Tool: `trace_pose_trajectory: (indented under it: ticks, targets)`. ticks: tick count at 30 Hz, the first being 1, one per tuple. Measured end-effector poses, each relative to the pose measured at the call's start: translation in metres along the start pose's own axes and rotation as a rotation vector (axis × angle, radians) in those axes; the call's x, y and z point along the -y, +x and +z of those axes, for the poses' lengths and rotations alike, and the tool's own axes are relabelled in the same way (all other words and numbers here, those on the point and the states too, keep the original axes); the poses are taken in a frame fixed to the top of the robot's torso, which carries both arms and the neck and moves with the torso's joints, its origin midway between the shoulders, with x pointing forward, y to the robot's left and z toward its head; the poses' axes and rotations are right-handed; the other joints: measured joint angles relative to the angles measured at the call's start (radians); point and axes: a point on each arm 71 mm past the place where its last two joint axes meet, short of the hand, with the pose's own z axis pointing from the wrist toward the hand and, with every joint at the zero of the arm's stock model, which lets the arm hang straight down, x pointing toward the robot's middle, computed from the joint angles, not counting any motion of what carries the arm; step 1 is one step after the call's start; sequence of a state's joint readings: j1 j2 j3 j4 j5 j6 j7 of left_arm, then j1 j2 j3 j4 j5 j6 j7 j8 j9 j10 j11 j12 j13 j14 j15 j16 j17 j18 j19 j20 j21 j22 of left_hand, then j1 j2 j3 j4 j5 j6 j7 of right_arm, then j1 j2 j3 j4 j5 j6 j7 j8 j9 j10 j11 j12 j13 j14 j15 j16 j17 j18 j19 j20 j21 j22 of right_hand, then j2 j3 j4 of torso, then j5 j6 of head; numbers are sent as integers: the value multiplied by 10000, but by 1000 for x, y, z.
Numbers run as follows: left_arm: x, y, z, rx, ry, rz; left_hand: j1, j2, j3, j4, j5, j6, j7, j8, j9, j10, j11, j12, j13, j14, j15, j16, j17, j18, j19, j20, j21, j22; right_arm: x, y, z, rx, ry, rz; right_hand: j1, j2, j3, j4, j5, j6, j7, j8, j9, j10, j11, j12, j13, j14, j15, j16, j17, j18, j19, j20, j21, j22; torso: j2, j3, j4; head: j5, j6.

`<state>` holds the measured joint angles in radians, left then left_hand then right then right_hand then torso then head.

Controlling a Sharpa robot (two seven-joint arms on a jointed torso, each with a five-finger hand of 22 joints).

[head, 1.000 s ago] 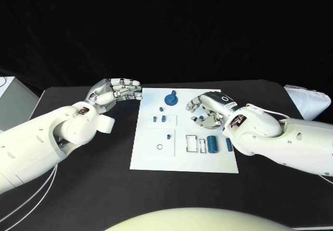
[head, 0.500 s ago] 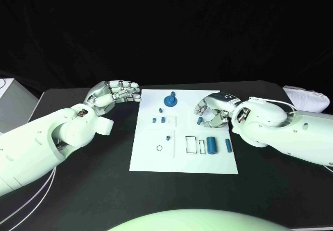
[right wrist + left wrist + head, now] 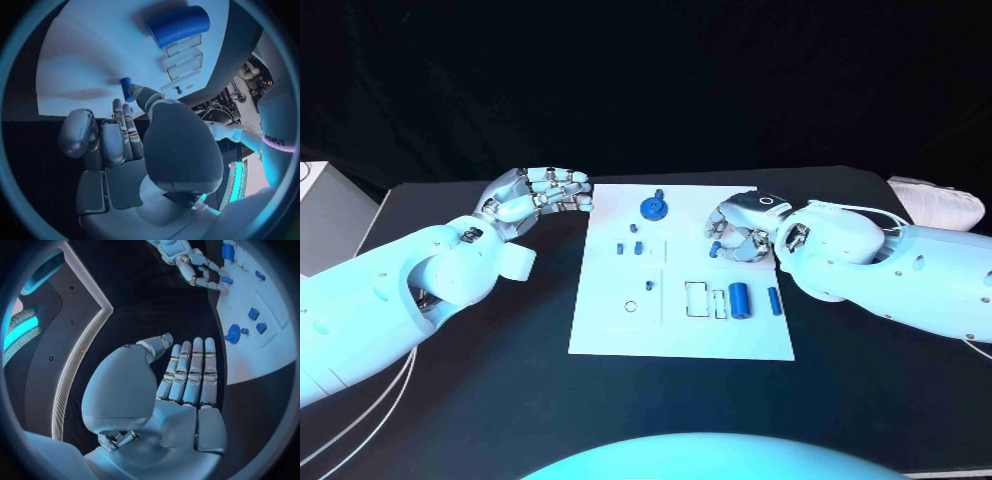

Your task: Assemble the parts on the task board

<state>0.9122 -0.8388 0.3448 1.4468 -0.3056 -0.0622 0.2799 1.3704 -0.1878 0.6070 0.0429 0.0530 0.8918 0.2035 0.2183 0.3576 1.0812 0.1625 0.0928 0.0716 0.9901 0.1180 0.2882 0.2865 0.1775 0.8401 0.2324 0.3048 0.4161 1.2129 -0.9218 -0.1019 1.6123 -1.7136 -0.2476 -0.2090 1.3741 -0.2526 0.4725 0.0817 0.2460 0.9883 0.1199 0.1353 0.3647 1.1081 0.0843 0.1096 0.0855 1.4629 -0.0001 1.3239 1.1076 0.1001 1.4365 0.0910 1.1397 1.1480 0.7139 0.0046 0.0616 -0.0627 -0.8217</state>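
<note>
The white task board (image 3: 682, 335) lies mid-table. On it are a blue gear-like part (image 3: 653, 208), small blue pegs (image 3: 629, 248), a blue cylinder (image 3: 740, 299) and a slim blue piece (image 3: 773, 300). My right hand (image 3: 741, 232) hovers over the board's right half and closes in on a small blue part (image 3: 127, 88) with thumb and fingertips; the cylinder (image 3: 178, 25) lies nearer to me. My left hand (image 3: 538, 194) stays off the board's far left corner with its fingers curled in, holding nothing (image 3: 187, 375). The left wrist view also shows the board (image 3: 262, 340) and the right hand (image 3: 187, 262).
A white box (image 3: 322, 205) stands at the table's left edge. A white object (image 3: 935, 205) lies at the back right. Rectangular outlined recesses (image 3: 700, 297) sit beside the cylinder on the board.
The right forearm has turned and shifted slightly while its hand closes in on the small blue part on the board's right half. The left hand has not moved.
</note>
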Motion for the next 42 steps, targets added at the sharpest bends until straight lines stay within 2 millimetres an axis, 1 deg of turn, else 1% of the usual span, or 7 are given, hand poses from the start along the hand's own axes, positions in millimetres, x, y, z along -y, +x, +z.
trace_pose_trajectory:
  ticks: [4, 8, 22, 26, 29, 33, 42]
  targets:
    - [0, 0, 0, 2, -1, 3, 0, 0, 0, 0, 0, 0, 0, 0, 0, 0, 0, 0, 0, 0, 0, 0, 0, -1, 0, 0, 0, 0, 0, 1, 1, 16, 30, -99, 42, -42, 378, 95, 0, 244, 23, 114, 21, 212, -44, 67, 0, 34, -34, 0, 13, 0, 34, -34, 51, 82, 0, 1, -2, 3, -13]
    - [0, 0, 0, 3, -4, 5, 0, 0, 0, 0, 0, 0, 0, 0, -4, 0, 0, 0, 0, 0, 0, 0, 0, 0, 0, 0, 0, -9, -1, 2, 1, 6, 21, -152, 42, -42, 767, 154, 0, 542, -10, 268, 111, 590, -167, 172, 22, 38, -112, 66, 60, 1, 104, -104, 223, 267, -5, 7, -10, 8, -22]
    - [0, 0, 0, 2, -13, 8, 0, 0, 0, -1, 0, 0, 0, 0, -10, 0, 0, 0, 0, 0, 0, 1, 10, 0, -1, 0, 0, -12, -4, 3, 1, -7, -29, -191, 42, -43, 1090, 119, -105, 1042, -120, 580, 334, 1264, -378, 229, 164, 37, -256, 203, 246, 0, 228, -229, 621, 671, -11, 10, -11, 0, -64]
    - [0, 0, 0, 3, -14, 11, 0, 0, 0, 0, 0, 0, 0, 0, -10, 0, 0, 0, 0, 0, 0, 1, 10, 0, -1, -1, 0, -12, -4, 3, 1, 2, -18, -181, 70, -15, 1135, 133, -123, 1102, -138, 649, 360, 1354, -395, 238, 178, 37, -256, 239, 262, 0, 235, -236, 625, 723, -11, 6, -10, -12, -83]
    - [0, 0, 0, 4, -16, 12, 0, 0, 0, -1, 0, 0, 0, 0, -9, 0, 0, 0, 0, 0, 0, 1, 9, 0, -1, -1, 0, -12, -3, 3, 1, 9, 26, -125, 106, 23, 1202, 73, -124, 1184, -154, 706, 411, 1446, -413, 238, 209, 38, -325, 239, 275, 1, 264, -265, 679, 779, -11, 3, -7, -17, -89]
    - [0, 0, 0, 4, -19, 14, 0, 0, 0, 0, 0, 0, 0, 0, -9, 0, 0, 0, 0, 35, 35, -35, 9, 0, -1, -1, -39, -30, -2, 4, 1, 10, 144, 74, 190, 129, 1488, -39, -335, 1184, -154, 819, 505, 1517, -344, 208, 238, 37, -325, 280, 304, -157, 264, -265, 823, 910, -11, 0, -2, -26, -96]
    - [0, -1, 0, 10, -29, 16, 0, 0, 1, -1, 0, 0, 0, 0, -9, 0, 0, 0, 0, 35, 36, -35, 8, 0, -1, -1, -39, -30, 3, 2, -2, 34, 516, 774, 99, 220, 1688, -147, -212, 1180, -155, 857, 629, 1551, -310, 167, 323, 37, -325, 280, 331, -158, 298, -300, 898, 1016, -18, 3, -8, -28, -77]
